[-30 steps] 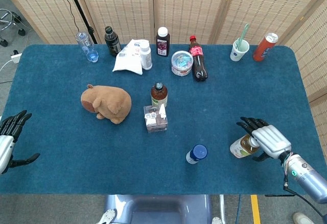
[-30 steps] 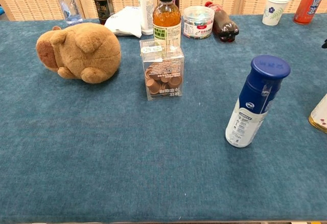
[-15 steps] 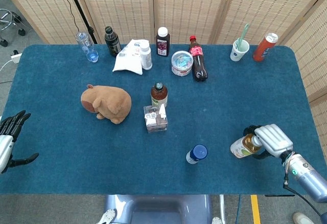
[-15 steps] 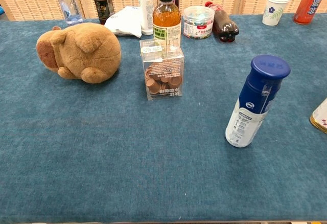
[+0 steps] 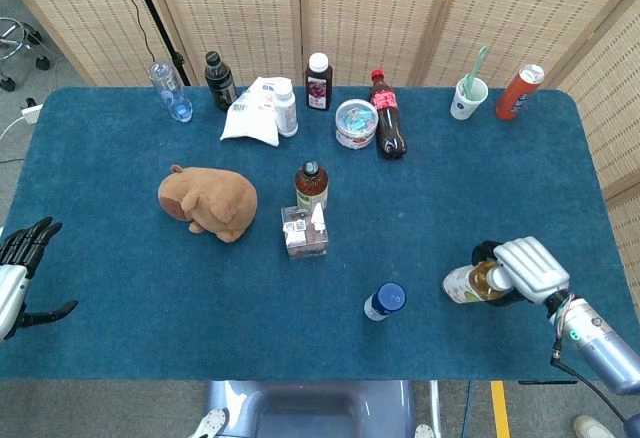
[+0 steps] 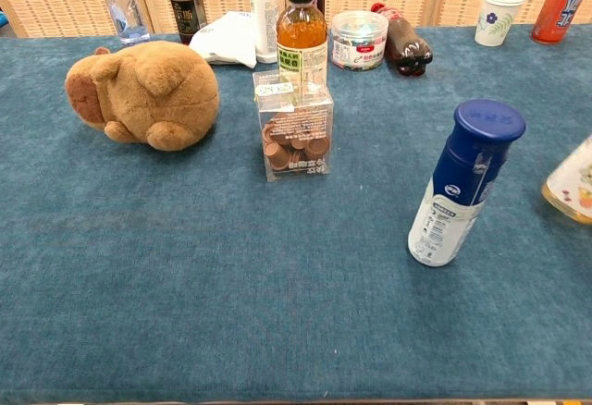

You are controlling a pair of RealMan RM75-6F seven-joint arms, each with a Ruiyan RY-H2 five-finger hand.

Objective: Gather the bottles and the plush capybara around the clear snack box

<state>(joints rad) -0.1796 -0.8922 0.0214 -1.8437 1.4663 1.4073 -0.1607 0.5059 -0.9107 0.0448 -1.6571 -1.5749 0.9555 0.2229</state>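
Right hand (image 5: 528,266): wrapped over the top of a tilted amber bottle (image 5: 466,283), which is held low above the blue worktop (image 5: 120,268).
Left hand (image 5: 22,263): nothing held, fingers spread, at the worktop's near left edge.
Blue-capped bottle (image 5: 384,301): upright, left of the right hand (well apart).
Clear snack box (image 5: 303,232): far to the right hand's left, an orange tea bottle (image 5: 311,184) just behind it, the plush capybara (image 5: 210,201) beside it.
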